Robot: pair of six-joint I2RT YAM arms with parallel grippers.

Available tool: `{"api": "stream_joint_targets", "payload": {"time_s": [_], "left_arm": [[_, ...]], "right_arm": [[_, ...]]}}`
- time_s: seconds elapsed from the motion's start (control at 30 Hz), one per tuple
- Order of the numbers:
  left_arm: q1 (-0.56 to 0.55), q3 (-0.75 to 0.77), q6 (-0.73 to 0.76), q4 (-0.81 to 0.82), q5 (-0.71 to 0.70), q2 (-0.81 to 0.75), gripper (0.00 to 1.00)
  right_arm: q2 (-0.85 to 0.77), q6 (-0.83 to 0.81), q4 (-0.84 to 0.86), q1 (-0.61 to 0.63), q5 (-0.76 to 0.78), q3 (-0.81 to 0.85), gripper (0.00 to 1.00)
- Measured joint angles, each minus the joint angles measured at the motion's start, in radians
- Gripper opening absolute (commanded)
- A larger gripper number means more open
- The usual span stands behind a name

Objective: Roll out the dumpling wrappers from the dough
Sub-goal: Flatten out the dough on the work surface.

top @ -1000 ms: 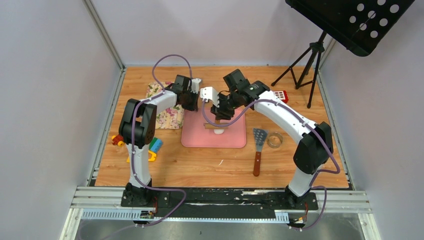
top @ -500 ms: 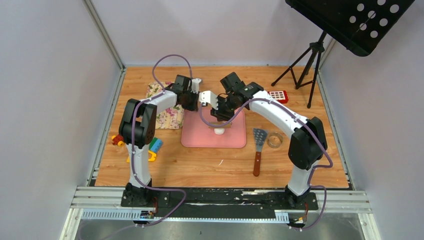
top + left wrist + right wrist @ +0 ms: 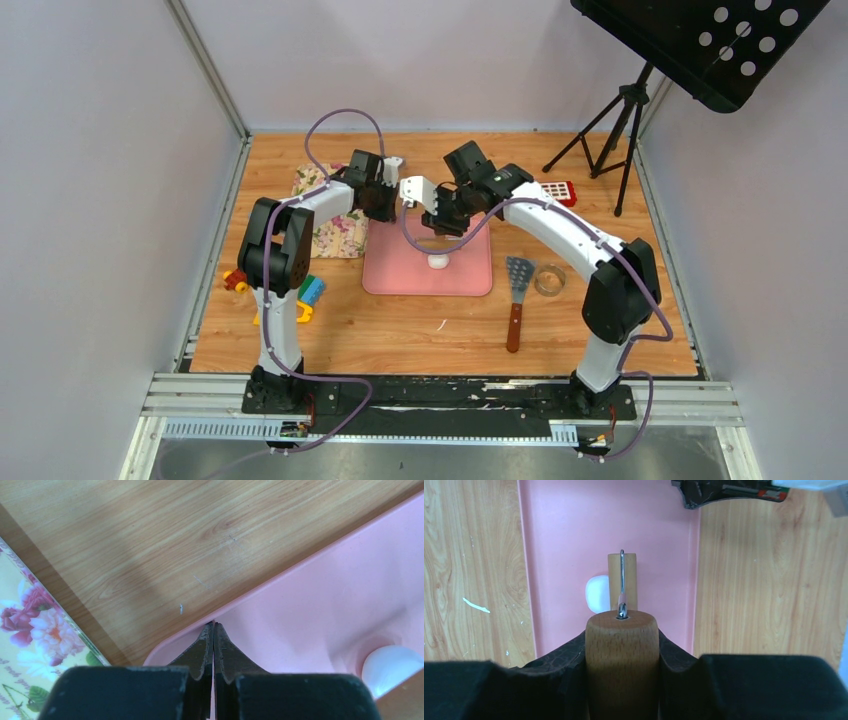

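The dough (image 3: 438, 262) is a small white ball. It sits on the pink mat (image 3: 470, 280) in the middle of the wooden table (image 3: 420, 335), toward the mat's 6 o'clock edge.

The right gripper (image 3: 622, 650) hangs over the mat. Its two fingers (image 3: 569, 655) clamp the thick wooden handle of a rolling pin (image 3: 622, 572), which points away from the wrist, with a thin metal hook running along its top. From that wrist's view the dough peeks out at the 9 o'clock side of the pin's far end. I cannot tell whether wood and dough touch.

The left gripper (image 3: 214, 630) is at the mat's 11 o'clock corner. Its fingers are pressed fully together and the tips meet right at the mat's rim. Whether they pinch the rim or only rest against it I cannot make out.

Around the mat:
- A flowered cloth (image 3: 335, 232) lies just beside it at 9 o'clock.
- A few bright toy blocks (image 3: 310, 292) are scattered at 8 o'clock, near the left arm's base.
- A slotted spatula with a wooden handle (image 3: 517, 290) lies at 3 o'clock.
- A small clear ring (image 3: 549, 280) is just beyond the spatula.
- A red gridded piece (image 3: 560, 189) lies at 1 o'clock, close to the tripod (image 3: 610, 135) of a black stand.
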Motion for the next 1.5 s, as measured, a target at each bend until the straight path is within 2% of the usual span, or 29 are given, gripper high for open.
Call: {"api": "stream_joint_targets", "payload": {"time_s": [0.3,0.53,1.5], "left_arm": [[0.0,0.0,0.0,0.0,0.0,0.0,0.0],[0.0,0.0,0.0,0.0,0.0,0.0,0.0],[0.0,0.0,0.0,0.0,0.0,0.0,0.0]], "right_arm": [[-0.058,-0.007,0.002,0.004,-0.027,-0.016,0.0],[-0.059,-0.018,-0.01,0.005,-0.029,-0.07,0.0],[-0.06,-0.044,0.017,0.029,-0.029,-0.111,0.0]]}}
